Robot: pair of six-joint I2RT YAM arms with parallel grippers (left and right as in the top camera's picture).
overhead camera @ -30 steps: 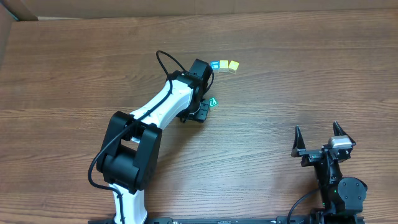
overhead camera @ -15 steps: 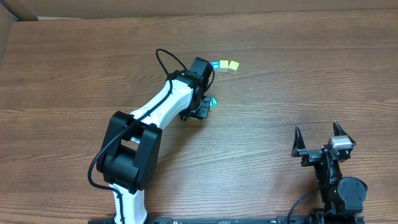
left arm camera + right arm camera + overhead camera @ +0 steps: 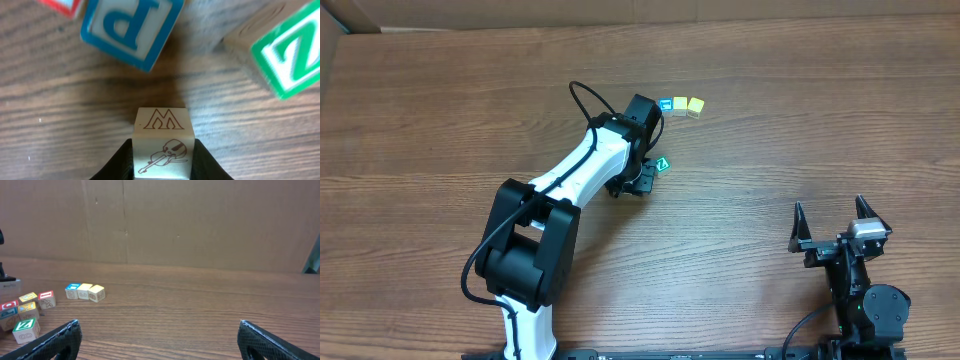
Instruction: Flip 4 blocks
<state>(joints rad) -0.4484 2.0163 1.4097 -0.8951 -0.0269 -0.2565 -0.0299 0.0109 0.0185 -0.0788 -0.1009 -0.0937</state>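
My left gripper is shut on a pale cream block, which shows an M on top and a violin drawing on the face toward the camera. Both black jaws press its sides. A blue-framed P block lies just beyond it. A green Z block sits tilted at the right and also shows beside the left gripper as the Z block. A row of three blocks, blue, yellow and yellow-cream, lies farther back. My right gripper stands open and empty, far from them.
A red-faced cube peeks in at the top left of the left wrist view. In the right wrist view a cluster of red and yellow cubes sits at the left. A cardboard wall stands behind the table.
The left jaws have narrowed around the cream block. The green Z block has stayed in place. The right arm has not moved.
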